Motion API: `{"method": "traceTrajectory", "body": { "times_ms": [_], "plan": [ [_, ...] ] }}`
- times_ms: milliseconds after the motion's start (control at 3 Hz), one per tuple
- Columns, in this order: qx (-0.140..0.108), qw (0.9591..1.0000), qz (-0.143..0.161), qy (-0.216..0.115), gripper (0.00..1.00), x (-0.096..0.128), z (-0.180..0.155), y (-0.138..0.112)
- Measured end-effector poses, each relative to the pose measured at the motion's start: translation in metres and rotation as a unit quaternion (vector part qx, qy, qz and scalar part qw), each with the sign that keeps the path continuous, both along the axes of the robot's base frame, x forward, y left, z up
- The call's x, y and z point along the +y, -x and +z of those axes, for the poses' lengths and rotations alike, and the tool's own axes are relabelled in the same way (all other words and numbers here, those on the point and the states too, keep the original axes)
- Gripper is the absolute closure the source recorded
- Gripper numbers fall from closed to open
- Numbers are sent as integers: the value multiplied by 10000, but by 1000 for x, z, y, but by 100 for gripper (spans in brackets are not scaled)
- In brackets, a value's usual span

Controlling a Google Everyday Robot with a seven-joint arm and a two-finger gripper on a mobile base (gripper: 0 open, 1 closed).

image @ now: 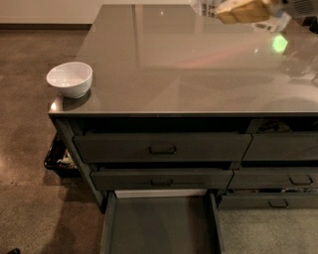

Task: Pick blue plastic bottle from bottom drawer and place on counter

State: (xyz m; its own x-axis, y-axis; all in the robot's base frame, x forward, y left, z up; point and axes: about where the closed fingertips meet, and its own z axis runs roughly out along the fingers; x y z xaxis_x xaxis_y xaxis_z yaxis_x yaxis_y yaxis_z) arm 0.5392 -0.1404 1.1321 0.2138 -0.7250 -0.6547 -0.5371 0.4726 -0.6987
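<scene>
My gripper (pixel 223 11) is at the top right edge of the camera view, above the far part of the counter (pixel 174 74). Its tan fingers (pixel 246 11) hold the blue plastic bottle (pixel 202 7), of which only a pale piece with a white label shows, cut off by the top edge. The bottle is in the air over the glossy grey-brown top. The bottom drawer (pixel 159 228) is pulled open at the lower left, and its flat dark inside shows nothing in it.
A white bowl (pixel 69 78) stands on the counter's front left corner. Two shut handled drawers (pixel 161 148) sit above the open one, with more drawers on the right (pixel 283 178). A black basket (pixel 58 158) is on the floor at the cabinet's left. A green light spot (pixel 279 43) reflects in the top.
</scene>
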Motion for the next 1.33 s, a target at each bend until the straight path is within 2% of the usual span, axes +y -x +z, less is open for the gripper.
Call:
{"method": "traceTrajectory", "body": {
  "times_ms": [333,667,1000,1333],
  "plan": [
    [461,9984,329,-31,100,20,-29,-42],
    [732,9905,1067,-455,100,55,-49,-69],
    [731,9906,1067,-453,100,55,-49,-68],
    [930,9872,1144,-609,100,65,-78,-78]
  ]
}}
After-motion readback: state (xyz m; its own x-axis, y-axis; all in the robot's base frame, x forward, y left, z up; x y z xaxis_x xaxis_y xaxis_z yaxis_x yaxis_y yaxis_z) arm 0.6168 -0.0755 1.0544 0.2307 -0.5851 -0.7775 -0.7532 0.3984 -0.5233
